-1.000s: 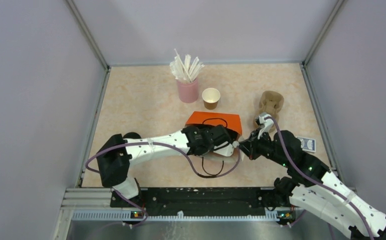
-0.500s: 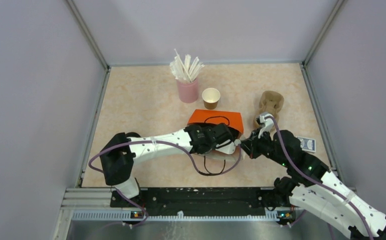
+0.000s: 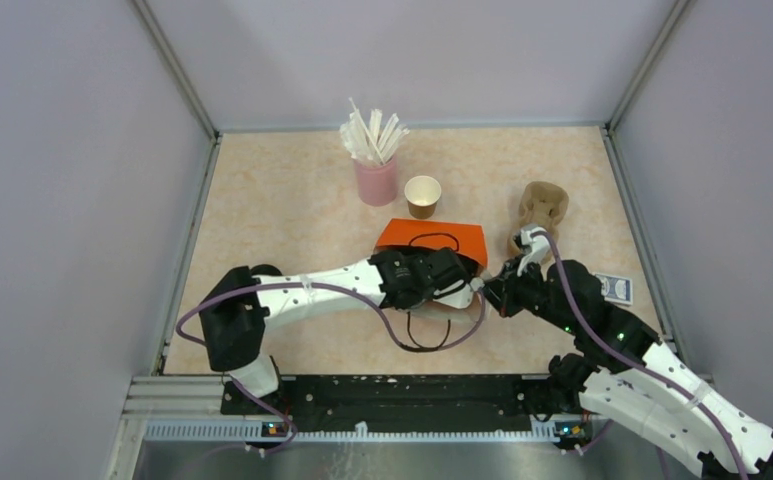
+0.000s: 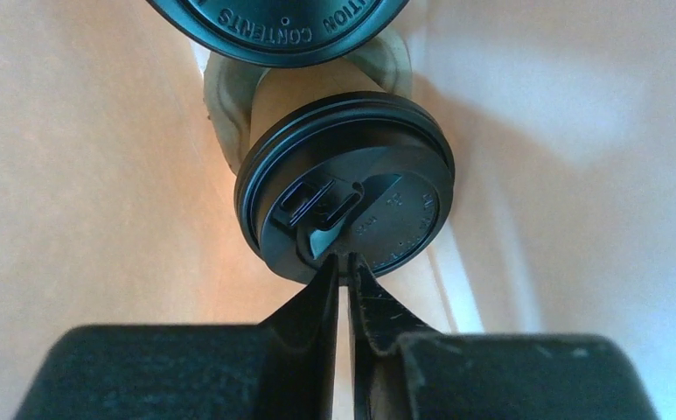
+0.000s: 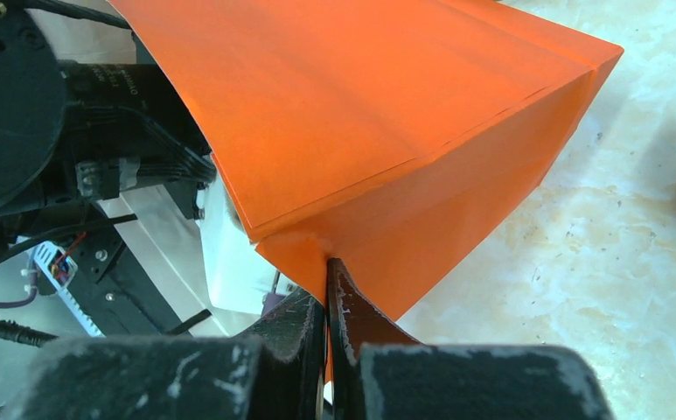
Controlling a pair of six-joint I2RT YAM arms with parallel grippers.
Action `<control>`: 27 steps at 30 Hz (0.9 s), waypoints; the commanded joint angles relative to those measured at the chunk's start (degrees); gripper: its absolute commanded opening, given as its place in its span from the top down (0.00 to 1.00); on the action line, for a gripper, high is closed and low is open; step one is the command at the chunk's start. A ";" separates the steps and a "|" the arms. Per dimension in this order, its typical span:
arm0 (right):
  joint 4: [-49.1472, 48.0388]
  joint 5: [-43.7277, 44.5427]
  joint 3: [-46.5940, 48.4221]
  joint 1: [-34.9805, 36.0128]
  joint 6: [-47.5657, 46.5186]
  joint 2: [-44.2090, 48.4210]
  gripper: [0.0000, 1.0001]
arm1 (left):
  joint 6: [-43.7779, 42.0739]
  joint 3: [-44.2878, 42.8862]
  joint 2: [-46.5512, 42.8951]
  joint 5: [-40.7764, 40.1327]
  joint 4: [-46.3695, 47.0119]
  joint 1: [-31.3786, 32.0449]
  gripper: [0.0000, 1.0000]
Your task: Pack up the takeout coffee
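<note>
Reaching low and rightward, left gripper (image 4: 344, 260) inside the orange paper bag (image 3: 432, 236), jaws nearly together at the round black plastic lid (image 4: 386, 206) of a brown paper cup (image 4: 308, 87) within; gripping or not, cannot tell. Angled leftward, right gripper (image 5: 326, 262) clamped on the bag's edge.

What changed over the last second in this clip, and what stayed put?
Very little. The left end effector edged slightly right, the orange bag shifting with it, its tips at the rim of the lidded cup inside; nothing visibly taken or let go. Unchanged: the right end effector pinching the bag's edge, the open cup and the straws at the back.
</note>
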State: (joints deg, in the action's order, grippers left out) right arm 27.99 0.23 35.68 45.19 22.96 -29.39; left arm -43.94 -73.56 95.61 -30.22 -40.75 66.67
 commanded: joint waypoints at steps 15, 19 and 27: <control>-3.33 -4.07 6.64 1.04 6.84 -4.21 1.00 | 11.69 -3.90 -9.59 -0.56 -5.43 5.04 0.85; -2.10 -4.15 6.86 1.00 6.74 -4.29 1.00 | 13.16 -5.12 -11.35 1.17 -6.10 5.04 0.83; -1.59 -4.25 7.79 0.97 8.11 -5.59 1.00 | 15.19 -7.05 -13.07 8.43 -8.04 5.13 0.81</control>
State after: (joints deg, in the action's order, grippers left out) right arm 27.53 -4.14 40.53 45.74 29.74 -34.00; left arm -31.07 -78.72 84.36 -26.02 -49.25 71.77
